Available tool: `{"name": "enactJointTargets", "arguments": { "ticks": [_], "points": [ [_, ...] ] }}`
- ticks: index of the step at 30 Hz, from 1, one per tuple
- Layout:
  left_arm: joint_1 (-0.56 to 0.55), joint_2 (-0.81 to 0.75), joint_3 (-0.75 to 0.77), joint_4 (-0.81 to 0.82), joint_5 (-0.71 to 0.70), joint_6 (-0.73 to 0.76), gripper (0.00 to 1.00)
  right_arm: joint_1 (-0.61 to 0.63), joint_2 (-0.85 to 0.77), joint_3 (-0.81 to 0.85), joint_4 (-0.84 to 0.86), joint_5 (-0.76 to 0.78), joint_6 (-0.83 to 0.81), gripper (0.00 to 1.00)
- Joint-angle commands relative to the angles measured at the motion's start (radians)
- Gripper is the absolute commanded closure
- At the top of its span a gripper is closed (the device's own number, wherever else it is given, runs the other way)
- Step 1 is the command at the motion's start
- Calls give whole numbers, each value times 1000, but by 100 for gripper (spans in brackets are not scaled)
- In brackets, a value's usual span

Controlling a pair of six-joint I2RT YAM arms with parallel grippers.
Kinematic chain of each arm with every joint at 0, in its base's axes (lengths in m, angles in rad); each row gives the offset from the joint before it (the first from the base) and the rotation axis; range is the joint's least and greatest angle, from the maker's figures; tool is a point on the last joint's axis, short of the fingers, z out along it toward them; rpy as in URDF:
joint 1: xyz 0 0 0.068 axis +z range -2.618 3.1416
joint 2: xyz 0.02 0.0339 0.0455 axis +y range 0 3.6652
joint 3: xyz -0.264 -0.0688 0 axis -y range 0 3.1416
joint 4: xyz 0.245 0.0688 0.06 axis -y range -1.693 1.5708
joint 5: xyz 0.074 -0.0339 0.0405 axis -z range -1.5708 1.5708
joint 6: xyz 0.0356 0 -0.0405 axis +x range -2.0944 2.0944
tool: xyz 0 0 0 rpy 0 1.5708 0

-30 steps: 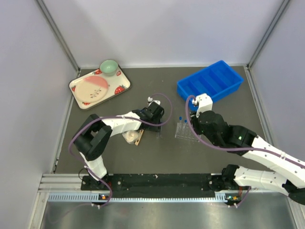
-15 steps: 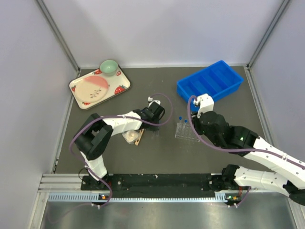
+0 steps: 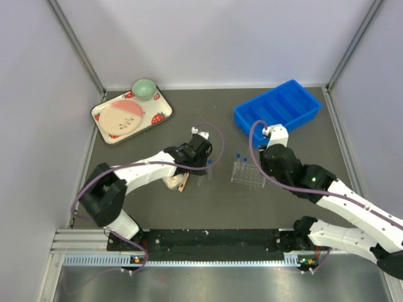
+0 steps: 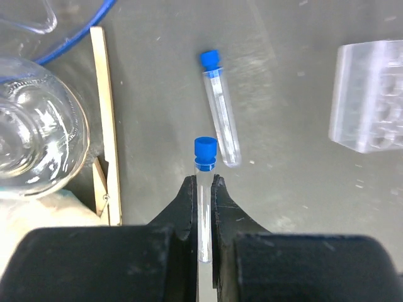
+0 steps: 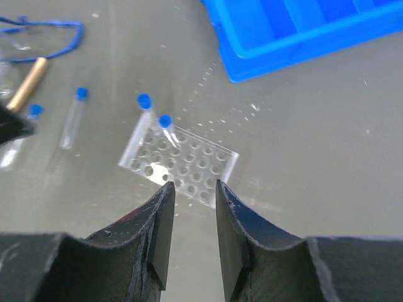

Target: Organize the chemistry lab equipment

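Left pincer (image 4: 203, 182): jaws closed tight on a blue-capped test tube (image 4: 204, 165), gripped along the glass, cap projecting just past the fingertips (image 4: 189, 189). Tube was raised off the dark table (image 3: 208, 201).

Second test tube (image 4: 220, 113): blue-capped, lay flat on the table just ahead of the left pincer and slightly to its right, cap pointing away, not touching the held tube.

Clear tube rack (image 4: 371, 104): ahead and well to the right of the left pincer; directly beneath the right pincer (image 5: 192, 189). Two capped tubes (image 5: 144, 100) stood upright in holes at the rack corner farthest from the right pincer, on its left side.

Right pincer: jaws parted by a narrow gap, nothing between them, hovering above the rack's near edge without contact.

Glass flask (image 4: 31, 138): to the left of the left pincer, resting on a pale cloth.

Wooden tube holder (image 4: 104, 119): between the flask and the left pincer, lying flat.

Blue cord (image 4: 75, 34): ahead and left of the left pincer.

Blue compartmented bin (image 5: 302, 31): beyond the right pincer, to its right, past the rack.

Strawberry-print tray (image 3: 160, 117): far to the left of the left pincer, carrying a pink plate (image 3: 121, 117) and a green bowl (image 3: 144, 89).
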Motion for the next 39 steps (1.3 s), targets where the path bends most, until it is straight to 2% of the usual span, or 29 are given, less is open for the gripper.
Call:
{"name": "enactJointTargets", "arguments": {
  "ticks": [1,5,10,11,19,24,31,39],
  "points": [
    [-7,-185,4,-25,77,32,100,-104,21,-40,-14,-76,70,67],
    [-7,-296,-13,-32,156,63,100,-131,47,-69,-16,-128,114,67],
    [-8,-416,-51,21,393,92,100,-132,35,-97,3,-228,136,65],
    [-8,-428,-71,61,479,94,100,-131,25,-100,24,-260,131,65],
    [-10,-512,-163,253,801,71,100,-131,-100,-87,82,-573,130,64],
    [-10,-561,-232,492,985,-21,100,-129,-162,-87,170,-827,186,62],
    [-10,-615,-290,685,1094,-151,100,-122,-220,-129,320,-972,262,61],
    [-10,-640,-301,752,1133,-193,100,-79,-206,-129,431,-1044,326,60]
  ]
}}
